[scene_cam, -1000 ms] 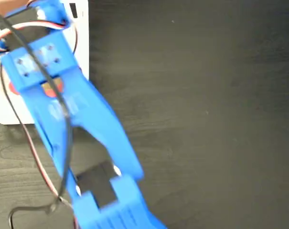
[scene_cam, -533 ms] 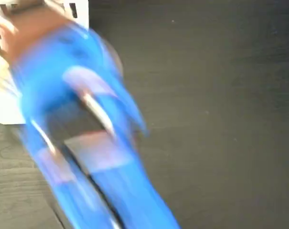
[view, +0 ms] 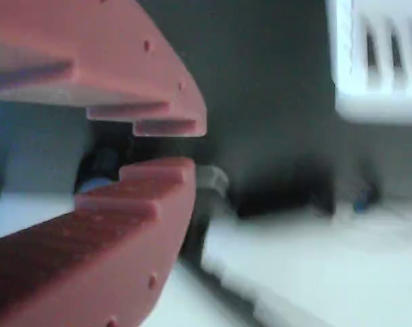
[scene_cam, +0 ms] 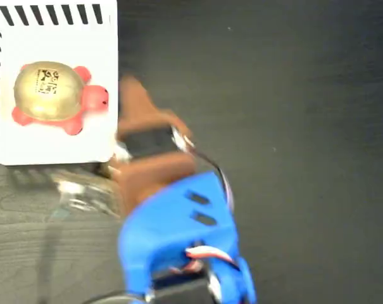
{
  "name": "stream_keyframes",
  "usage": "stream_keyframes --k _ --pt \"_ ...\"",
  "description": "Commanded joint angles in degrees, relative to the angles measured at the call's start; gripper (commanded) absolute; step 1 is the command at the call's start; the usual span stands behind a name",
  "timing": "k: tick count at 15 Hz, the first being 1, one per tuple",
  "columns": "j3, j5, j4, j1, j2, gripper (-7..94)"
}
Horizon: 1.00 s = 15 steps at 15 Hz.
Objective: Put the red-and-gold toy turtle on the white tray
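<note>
The red-and-gold toy turtle (scene_cam: 52,92) rests on the white tray (scene_cam: 58,147) at the upper left of the fixed view, gold shell up with its square sticker showing and its red head pointing right. My gripper (scene_cam: 133,92) is off the tray, just right of its edge and apart from the turtle, blurred by motion. In the wrist view the gripper (view: 192,144) has its two red toothed fingers (view: 144,102) almost together, a thin gap between them and nothing held.
The blue arm body (scene_cam: 178,240) fills the lower middle of the fixed view over the dark wooden table (scene_cam: 305,158). A blurred white striped shape (view: 379,61) sits at the upper right of the wrist view.
The arm, which covered the tray and turtle a second ago, has swung down and to the right. The turtle now lies uncovered on the tray, free of the gripper.
</note>
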Motion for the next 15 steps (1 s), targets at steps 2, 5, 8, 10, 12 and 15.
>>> stream_keyframes --k 2,5,8,10,12,15 --pt "8.7 0.53 10.72 -0.88 15.12 0" --pt "11.51 -0.97 23.2 1.76 25.4 0" --pt "14.85 -0.7 28.92 2.29 25.84 0" --pt "17.93 1.49 27.69 3.78 25.93 0" --pt "17.93 1.93 27.69 4.31 25.93 0" --pt "17.93 1.41 27.69 4.04 25.93 0"
